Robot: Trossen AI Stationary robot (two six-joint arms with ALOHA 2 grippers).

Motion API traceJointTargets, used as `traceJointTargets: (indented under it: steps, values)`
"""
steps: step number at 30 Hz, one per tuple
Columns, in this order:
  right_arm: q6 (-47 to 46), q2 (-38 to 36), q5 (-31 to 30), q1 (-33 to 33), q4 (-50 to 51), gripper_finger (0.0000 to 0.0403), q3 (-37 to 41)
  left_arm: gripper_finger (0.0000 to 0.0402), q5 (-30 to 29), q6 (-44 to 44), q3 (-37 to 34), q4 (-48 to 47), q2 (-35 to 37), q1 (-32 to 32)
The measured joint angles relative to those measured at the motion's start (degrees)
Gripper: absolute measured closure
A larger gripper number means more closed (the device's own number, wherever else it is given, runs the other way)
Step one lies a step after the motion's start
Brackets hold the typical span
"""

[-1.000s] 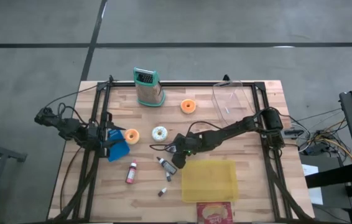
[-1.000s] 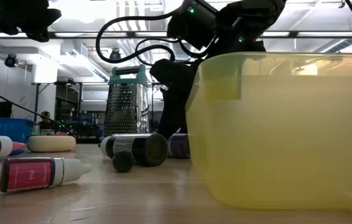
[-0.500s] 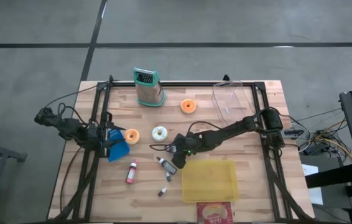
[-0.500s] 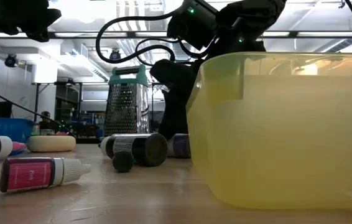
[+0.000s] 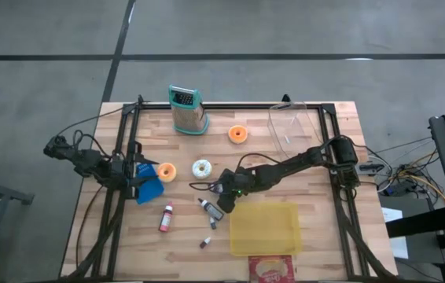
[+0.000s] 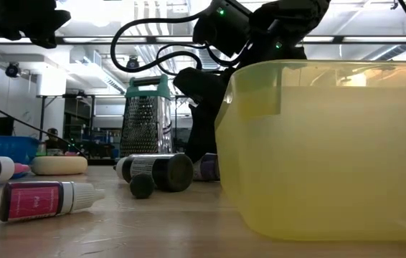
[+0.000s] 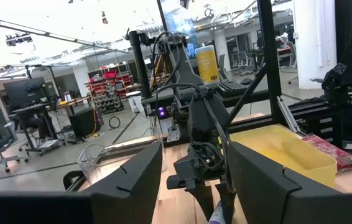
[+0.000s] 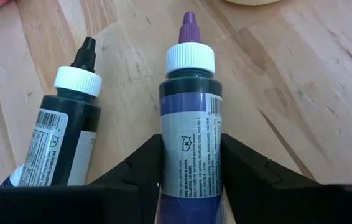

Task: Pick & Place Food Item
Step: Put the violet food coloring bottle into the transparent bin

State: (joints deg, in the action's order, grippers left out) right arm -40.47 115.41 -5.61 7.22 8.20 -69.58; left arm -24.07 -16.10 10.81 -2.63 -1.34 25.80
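A dark bottle with a purple tip and white cap (image 8: pixel 188 143) lies on the wooden table, its tip pointing away from my right gripper (image 8: pixel 188 180), which is shut on its body. The same bottle (image 6: pixel 206 169) shows low behind the yellow tub. Beside it lies a black-tipped bottle (image 8: pixel 58 137), touched by nothing. In the high view my right gripper (image 5: pixel 224 200) is at the table's middle. My left gripper (image 7: pixel 191 193) waits open at the table's left edge (image 5: pixel 132 177), with nothing between its fingers. My right gripper pinches the bottle's labelled body (image 8: pixel 188 155) between its two fingers (image 8: pixel 142 168), one on each long side. The fingers slant down from the bottle's base end and run along it. The bottle lies on its side on the table.
A yellow tub (image 5: pixel 263 228) stands right beside my right gripper, toward the near edge. A red-labelled bottle (image 5: pixel 165 218), a small dropper (image 5: pixel 205 243), three doughnuts (image 5: pixel 201 167), a grater (image 5: pixel 187 110), a clear tub (image 5: pixel 289 126), a blue piece (image 5: pixel 150 187) and a red packet (image 5: pixel 271 270) also lie about.
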Motion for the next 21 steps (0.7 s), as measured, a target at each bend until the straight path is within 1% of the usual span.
traceJointTargets:
  steps: [9,14,21]
  values:
    - [0.0,-0.06,-0.44,0.0,-0.04,0.0268,-0.3,0.0213,0.01,0.0,0.0,-0.02,0.0,0.02]
    - [0.16,-0.66,-0.84,0.0,1.53,0.0268,-1.32,0.0213,0.02,0.0,0.0,-0.01,0.02,0.0]
    - [0.04,-4.13,-5.48,0.0,4.16,0.0268,-1.6,0.0213,0.02,0.0,0.0,0.0,0.01,0.0]
